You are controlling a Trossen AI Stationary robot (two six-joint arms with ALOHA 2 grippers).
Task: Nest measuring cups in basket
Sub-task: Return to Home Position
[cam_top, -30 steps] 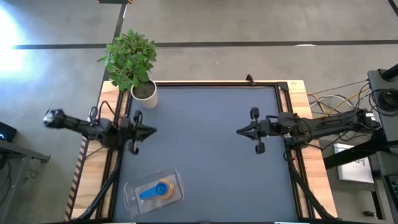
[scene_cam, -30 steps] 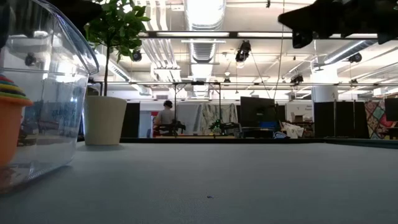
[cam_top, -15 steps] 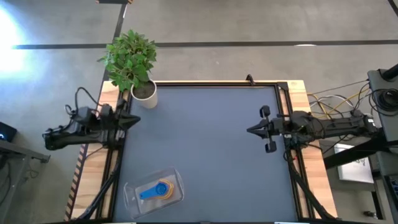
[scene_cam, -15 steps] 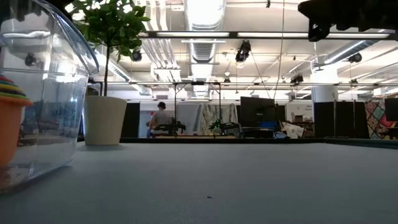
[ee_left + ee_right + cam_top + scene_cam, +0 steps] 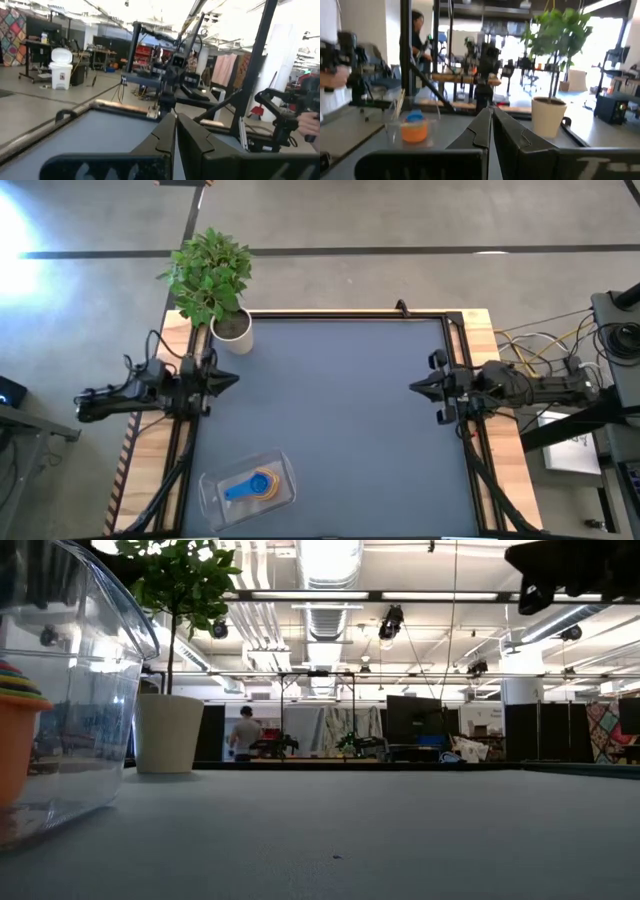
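The clear basket [image 5: 249,486] stands on the mat near the near-left corner. The measuring cups [image 5: 261,485] sit nested inside it, a blue handle [image 5: 238,492] sticking out; orange, blue and other colours show in the low view [image 5: 14,735] and the right wrist view [image 5: 414,130]. My left gripper [image 5: 236,378] is shut and empty at the table's left edge, raised above the mat. My right gripper [image 5: 412,388] is shut and empty near the right edge, also raised. Both also show shut in their wrist views [image 5: 176,117] [image 5: 491,111].
A white plant pot [image 5: 232,332] with a green plant stands at the mat's far-left corner. A black rail [image 5: 345,315] frames the dark mat. A person moves in the room beyond the table [image 5: 240,735].
Both arms have drawn back from the table's middle: the left gripper toward the left edge, the right gripper toward the right edge. The basket and cups have stayed in place.
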